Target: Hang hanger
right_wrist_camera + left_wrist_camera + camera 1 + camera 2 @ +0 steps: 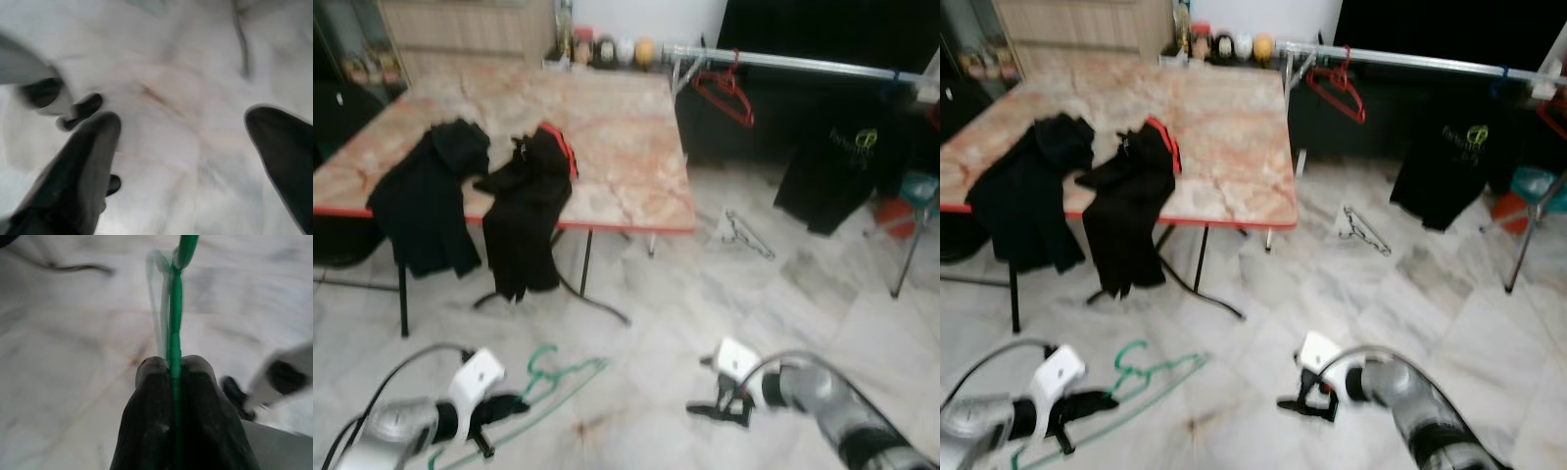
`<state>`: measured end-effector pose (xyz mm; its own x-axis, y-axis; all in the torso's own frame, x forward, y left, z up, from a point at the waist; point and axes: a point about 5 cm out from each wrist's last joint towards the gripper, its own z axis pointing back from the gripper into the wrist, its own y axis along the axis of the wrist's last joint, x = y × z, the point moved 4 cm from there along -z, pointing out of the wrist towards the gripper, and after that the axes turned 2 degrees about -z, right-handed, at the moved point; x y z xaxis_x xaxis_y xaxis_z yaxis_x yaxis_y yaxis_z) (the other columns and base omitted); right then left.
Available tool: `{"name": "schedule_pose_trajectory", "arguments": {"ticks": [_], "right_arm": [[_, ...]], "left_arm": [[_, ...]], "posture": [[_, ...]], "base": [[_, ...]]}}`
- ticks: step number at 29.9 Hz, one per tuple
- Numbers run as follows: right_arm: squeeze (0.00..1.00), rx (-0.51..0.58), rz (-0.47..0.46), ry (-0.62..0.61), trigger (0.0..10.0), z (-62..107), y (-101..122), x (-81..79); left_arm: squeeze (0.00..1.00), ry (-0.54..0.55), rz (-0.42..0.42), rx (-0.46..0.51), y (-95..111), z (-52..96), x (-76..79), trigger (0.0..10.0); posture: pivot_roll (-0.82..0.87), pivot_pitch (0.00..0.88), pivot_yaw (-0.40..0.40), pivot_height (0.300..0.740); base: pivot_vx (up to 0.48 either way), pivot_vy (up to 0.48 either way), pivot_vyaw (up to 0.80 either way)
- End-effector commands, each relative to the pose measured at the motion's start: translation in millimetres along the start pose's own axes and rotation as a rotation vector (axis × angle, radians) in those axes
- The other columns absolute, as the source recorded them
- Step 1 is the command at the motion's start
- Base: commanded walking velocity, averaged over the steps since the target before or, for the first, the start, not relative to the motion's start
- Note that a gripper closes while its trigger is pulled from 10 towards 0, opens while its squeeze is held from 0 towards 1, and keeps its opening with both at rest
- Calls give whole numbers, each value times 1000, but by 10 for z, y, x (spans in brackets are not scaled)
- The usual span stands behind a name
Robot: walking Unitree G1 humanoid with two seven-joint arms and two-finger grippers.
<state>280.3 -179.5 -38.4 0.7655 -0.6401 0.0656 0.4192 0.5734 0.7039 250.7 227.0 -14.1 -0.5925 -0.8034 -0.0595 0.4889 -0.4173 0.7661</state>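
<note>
A green hanger hangs low over the marble floor at the lower left, pinched in my left gripper. The left wrist view shows the two black fingers pressed together on the hanger's thin green bar. My right gripper hovers open above the floor at the lower middle, nothing between its fingers. A metal clothes rail crosses the upper right, with a red hanger and a black T-shirt on it.
A marble-topped table with a red edge stands ahead, two black garments draped over its front. A wire hanger lies on the floor past the table. A red object sits by the rail's leg at right.
</note>
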Motion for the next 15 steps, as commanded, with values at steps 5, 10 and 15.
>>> {"name": "schedule_pose_trajectory", "arguments": {"ticks": [5, 10, 15], "right_arm": [[0, -26, -406, -374, 10000, 1, -455, 24], [0, -99, -694, -528, 10000, 17, -881, -264], [0, -182, -882, -641, 10000, 59, -1165, -507]], "left_arm": [[0, 379, 251, -97, -575, 50, -222, 10000], [0, 494, 403, -170, -977, 71, -23, 10000], [0, 539, 506, -238, -1217, 82, 148, 10000]], "posture": [[63, 0, -72, 736], [58, 0, -66, 736], [59, 0, -58, 736]], "base": [[0, 0, 0], [0, 0, 0], [0, 0, 0]]}}
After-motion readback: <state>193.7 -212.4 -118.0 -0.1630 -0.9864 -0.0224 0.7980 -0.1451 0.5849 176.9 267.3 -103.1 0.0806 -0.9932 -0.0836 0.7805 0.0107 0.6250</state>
